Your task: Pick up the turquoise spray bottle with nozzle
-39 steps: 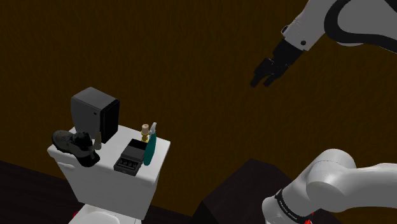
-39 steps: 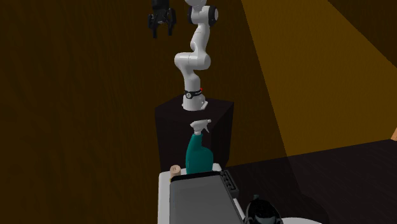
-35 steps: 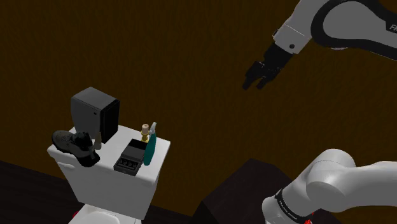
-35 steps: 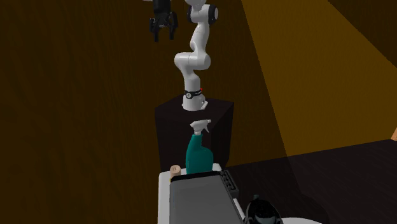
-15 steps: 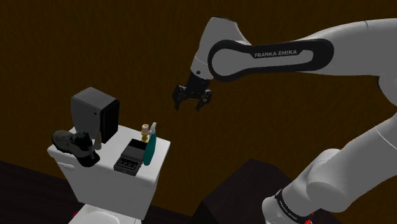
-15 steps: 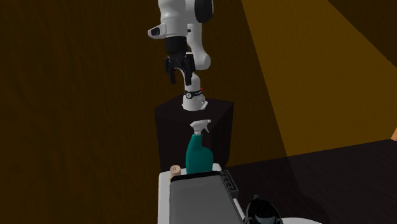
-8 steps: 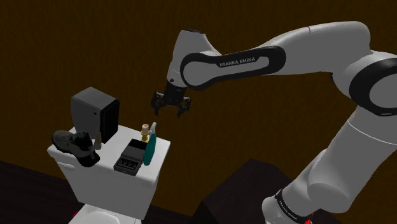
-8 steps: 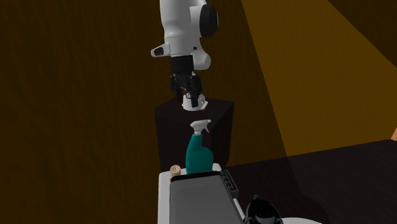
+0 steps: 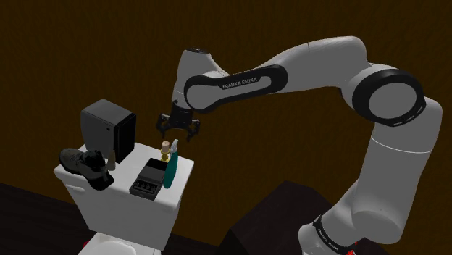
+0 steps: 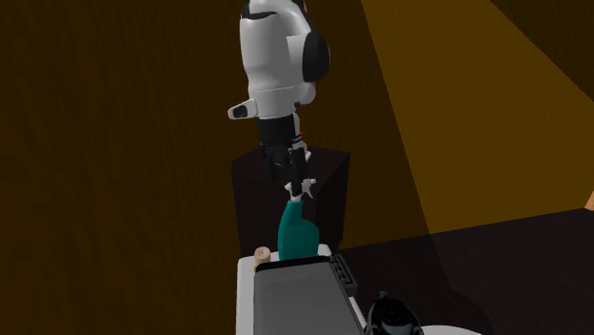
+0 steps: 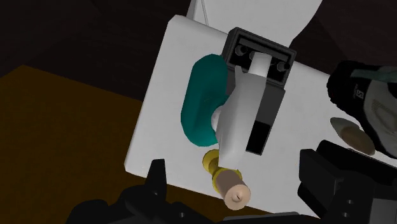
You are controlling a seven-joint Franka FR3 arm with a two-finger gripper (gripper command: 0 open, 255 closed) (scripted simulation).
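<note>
Shoulder view: the white arm (image 9: 348, 72) rises from the dark stand (image 9: 275, 211), arcs over to that view's left and bends its wrist down above a white block (image 9: 134, 210).
Gripper: the black gripper (image 9: 177, 133) points downward and hangs close above the nozzle (image 9: 174, 146), with a little gap between them in the shoulder view.
Hand state: the two fingers (image 11: 157, 181) stand wide apart and clasp nothing; in the wrist view the nozzle lies beyond the space between them, untouched.
Spray bottle: the spray bottle (image 9: 171, 174) has a teal body and a white nozzle head; it stands upright on the white block's top, at the edge toward the stand.
Second exterior view: the gripper's tips overlap the nozzle, with the teal body straight below; whether they touch cannot be told from there.
Small bottle: a yellow small bottle (image 9: 165, 151) with a tan stopper stands just beside the spray bottle, at the same edge of the top.
Black tray: a shallow black tray (image 9: 148, 177) lies just beside the spray bottle, on the side away from the stand.
Black box: a black box (image 9: 107, 129) stands upright at the far corner of the top.
Shoe: a dark shoe (image 9: 83, 163) rests at the end of the top toward the shoulder view's left.
Surroundings: a dark brown wall (image 9: 72, 51) stands behind the block.
</note>
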